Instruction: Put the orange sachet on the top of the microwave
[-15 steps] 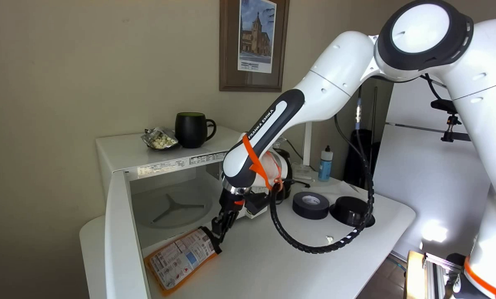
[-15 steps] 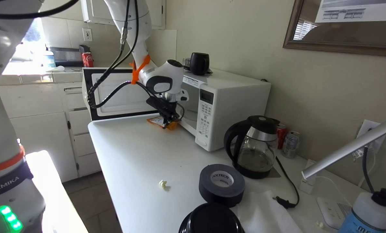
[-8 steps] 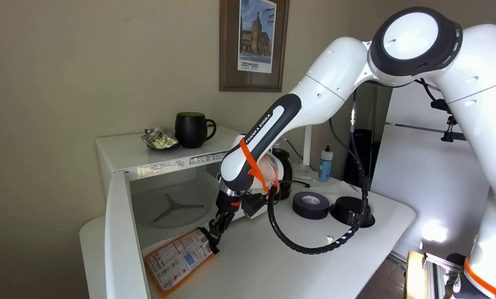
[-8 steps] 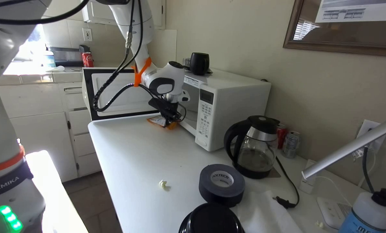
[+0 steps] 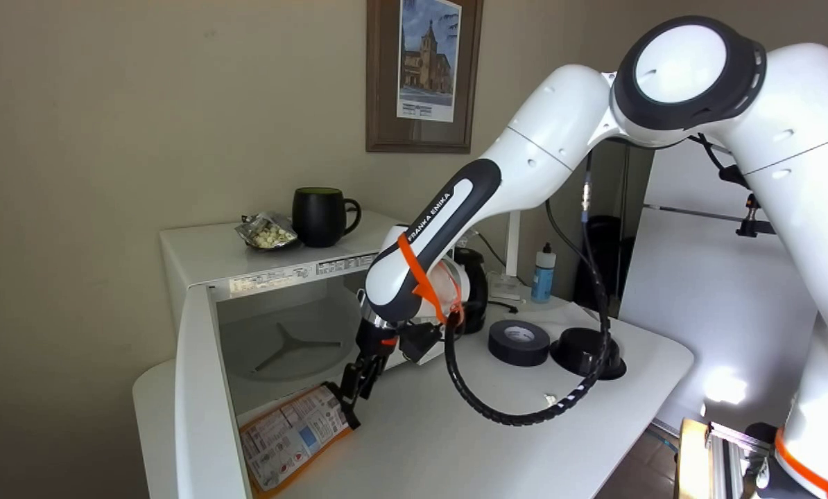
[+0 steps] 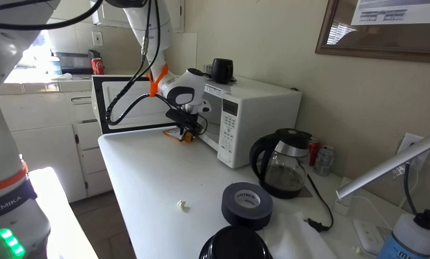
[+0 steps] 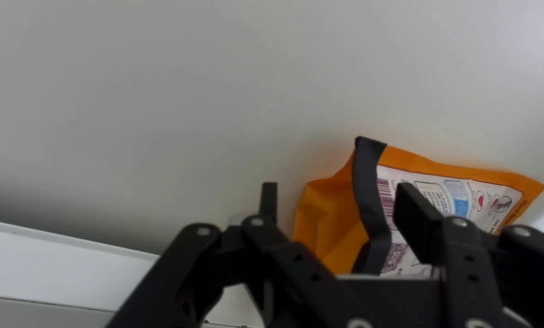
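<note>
On the white table (image 5: pixel 469 443), the orange sachet (image 7: pixel 459 197) shows partly between the parted fingers (image 7: pixel 417 223).

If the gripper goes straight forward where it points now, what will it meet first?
Probably the orange sachet, directly ahead of the open gripper, then the white tabletop; whether gripper and sachet touch now is unclear.

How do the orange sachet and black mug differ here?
Colour: the orange sachet has a white printed panel; the mug is black outside, green inside.
Shape: the sachet is a rectangular packet, the mug a rounded cup.
Place: the sachet is on the table outside the open microwave; the mug stands upright on the microwave's top.
Both show black, on the sachet a strip at one end.
</note>
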Motion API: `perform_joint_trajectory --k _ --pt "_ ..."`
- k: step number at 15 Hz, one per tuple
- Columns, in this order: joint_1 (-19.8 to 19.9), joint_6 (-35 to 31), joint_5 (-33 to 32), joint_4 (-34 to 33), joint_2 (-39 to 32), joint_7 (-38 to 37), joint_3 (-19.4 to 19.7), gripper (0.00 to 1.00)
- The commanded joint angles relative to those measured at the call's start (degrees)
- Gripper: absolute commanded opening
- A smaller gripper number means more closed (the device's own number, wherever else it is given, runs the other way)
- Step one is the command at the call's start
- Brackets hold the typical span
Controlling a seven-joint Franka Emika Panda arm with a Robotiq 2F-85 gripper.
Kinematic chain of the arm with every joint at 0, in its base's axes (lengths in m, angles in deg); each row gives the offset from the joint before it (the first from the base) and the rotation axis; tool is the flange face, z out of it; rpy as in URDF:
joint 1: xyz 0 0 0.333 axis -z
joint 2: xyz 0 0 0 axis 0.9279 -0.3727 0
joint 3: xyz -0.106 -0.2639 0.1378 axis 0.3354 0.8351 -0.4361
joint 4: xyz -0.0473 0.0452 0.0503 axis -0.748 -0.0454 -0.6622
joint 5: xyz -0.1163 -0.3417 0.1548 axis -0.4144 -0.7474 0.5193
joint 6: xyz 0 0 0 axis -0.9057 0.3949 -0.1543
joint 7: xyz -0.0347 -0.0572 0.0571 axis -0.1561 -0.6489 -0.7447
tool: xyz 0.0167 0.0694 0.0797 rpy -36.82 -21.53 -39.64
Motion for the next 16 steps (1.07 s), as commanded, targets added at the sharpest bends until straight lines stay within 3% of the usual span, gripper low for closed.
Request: perform_joint_trajectory --k 1,5,6,7,16 --pt "1.11 0.19 -1.57 -1.09 -1.35 -0.73 -1.58 0.99" --pt "0.76 1.94 -1.79 -3.95 -3.4 -1.03 -2.06 1.0" --pt "0.35 1.87 -2.03 -4.57 -4.02 -1.33 -1.98 0.75" --pt "0.16 1.93 -2.25 -4.96 -4.32 -1.44 -1.98 0.74" --pt "0.18 0.93 -3.7 -4.04 -4.6 -2.26 -1.99 0.05"
